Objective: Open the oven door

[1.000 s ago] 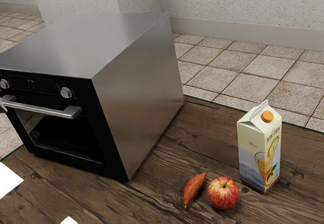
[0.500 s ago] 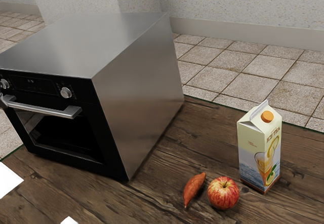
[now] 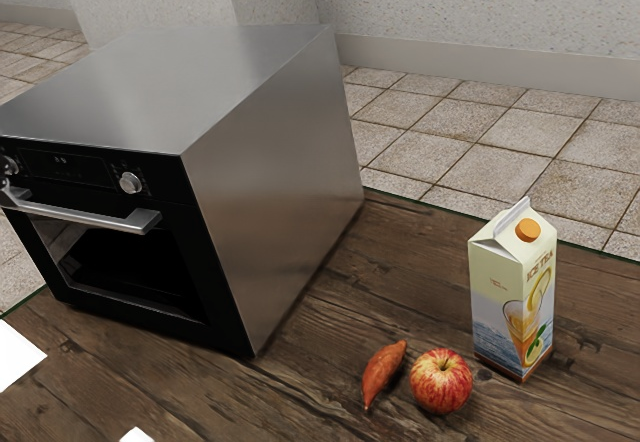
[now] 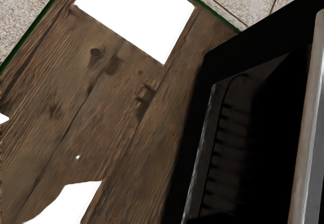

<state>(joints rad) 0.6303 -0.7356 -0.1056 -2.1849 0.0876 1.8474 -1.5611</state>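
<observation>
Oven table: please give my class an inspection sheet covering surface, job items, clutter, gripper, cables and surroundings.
Surface: dark wooden table, white patches on it.
Job's things: oven upright; door shut, bar handle across its front.
Clutter: sweet potato beside apple, both near an upright iced tea carton.
Gripper: seems partly visible near the handle; open or shut unclear.
Cables: nothing seen.
Surroundings: tiled floor, pale walls.

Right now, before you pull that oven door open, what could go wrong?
The knobs sit just above the handle, so my hand might bump one while going for the bar. The oven stands on the wooden tabletop with no fastening that I can see, so a hard pull might drag it. And a flat white shape lies out in front of the oven; the door may hit it if it swings down that far.
</observation>
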